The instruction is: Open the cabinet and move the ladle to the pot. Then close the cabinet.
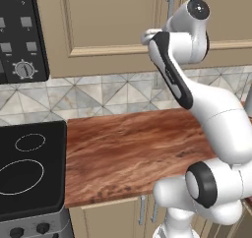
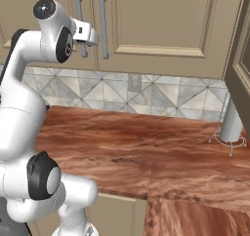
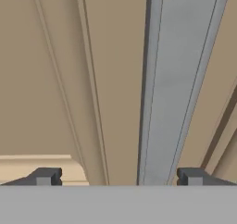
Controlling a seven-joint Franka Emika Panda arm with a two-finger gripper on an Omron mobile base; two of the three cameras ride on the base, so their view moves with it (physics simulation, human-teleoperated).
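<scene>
Two base cameras behind the arm, one hand camera pressed close to the cabinet (image 1: pixel 98 25).

Left and right base views look forward and down over the wooden counter (image 2: pixel 146 147), sharing counter, tiled backsplash (image 1: pixel 98 94) and cabinet doors from opposite sides; the hand view faces a silver bar handle (image 3: pixel 178 79) at very close range.

No readable text anywhere I look.

The dark control panel (image 1: pixel 22 33) at my upper left carries small grey buttons with tiny marks under them and a round dial (image 1: pixel 23 69) ringed with ticks, but all of it is too small and blurred for me to make out a letter or number. The cabinet (image 2: pixel 161 20) doors in front of me, their handles and the wooden counter (image 1: pixel 128 153) bear no lettering.
</scene>
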